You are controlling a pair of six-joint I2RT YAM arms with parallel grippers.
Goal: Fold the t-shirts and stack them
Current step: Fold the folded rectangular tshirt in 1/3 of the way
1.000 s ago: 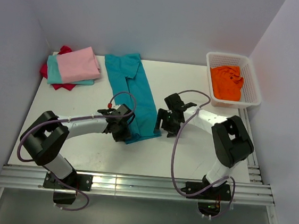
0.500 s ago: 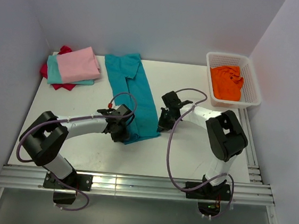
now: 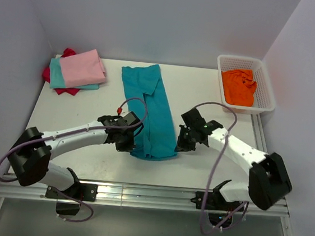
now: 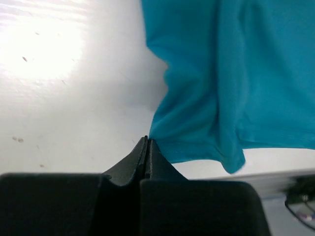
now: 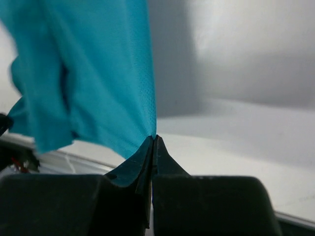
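Note:
The teal t-shirt lies as a long folded strip down the middle of the table. My left gripper is shut on its near left corner, and the cloth hangs from the fingertips in the left wrist view. My right gripper is shut on the near right corner, with teal fabric rising from the closed tips. A folded pink t-shirt tops a stack at the far left, over a light aqua one and a red one. An orange t-shirt sits crumpled in the basket.
The white mesh basket stands at the far right corner of the table. White walls close in the left, back and right sides. A metal rail runs along the near edge by the arm bases.
Both grippers have shut on the teal shirt's near corners and pulled it toward the near edge. The strip has slid closer and a little right. The right arm has swung outward.

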